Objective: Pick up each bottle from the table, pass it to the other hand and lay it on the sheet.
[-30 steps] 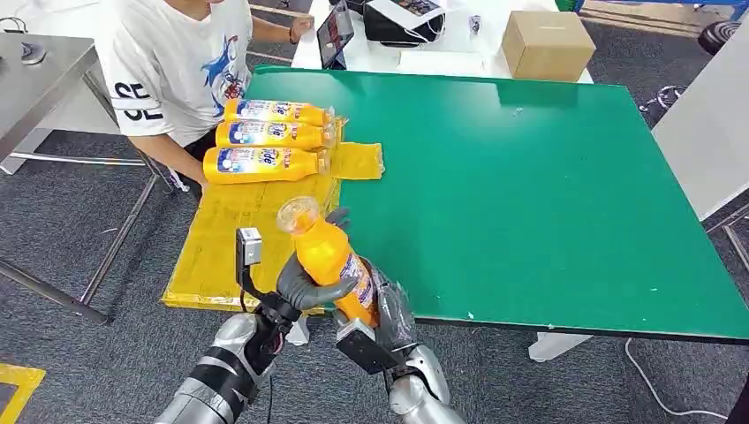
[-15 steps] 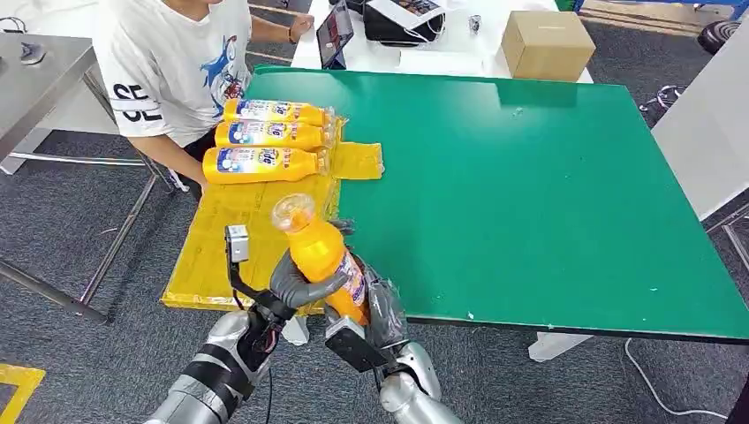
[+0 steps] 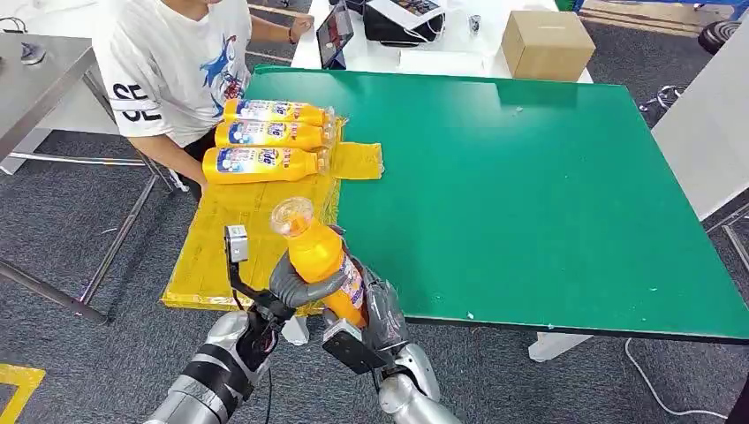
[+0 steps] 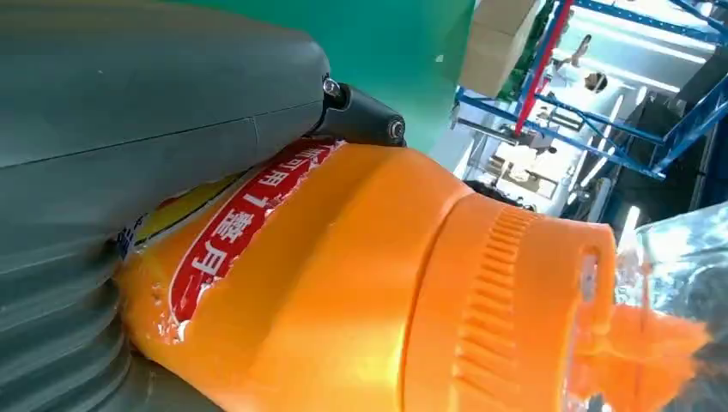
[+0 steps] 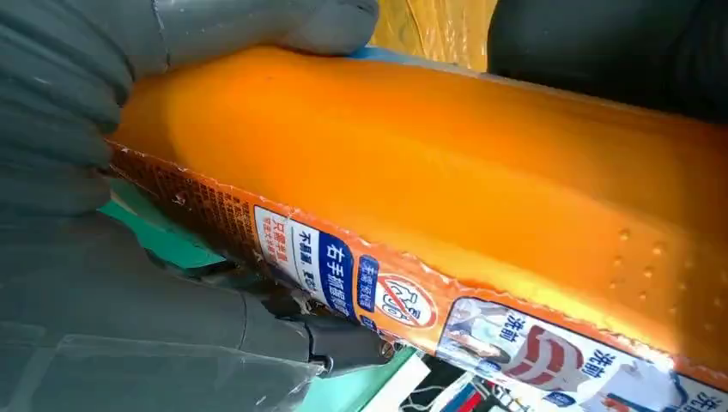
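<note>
Head view: both the left hand (image 3: 300,284) and right hand (image 3: 375,309) grip one orange bottle (image 3: 322,256) at the table (image 3: 530,177) edge, beside the yellow sheet (image 3: 230,238).

Right robot hand (image 3: 382,311) mostly hidden behind the held bottle (image 3: 320,256).

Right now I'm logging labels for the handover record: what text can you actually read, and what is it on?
"SE": black letters on the person's white sleeve.
"右手": blue panel on the held bottle, right wrist view.
Red strip on that bottle, left wrist view: characters too skewed to read.
Labels on the three bottles on the sheet: too small.
</note>
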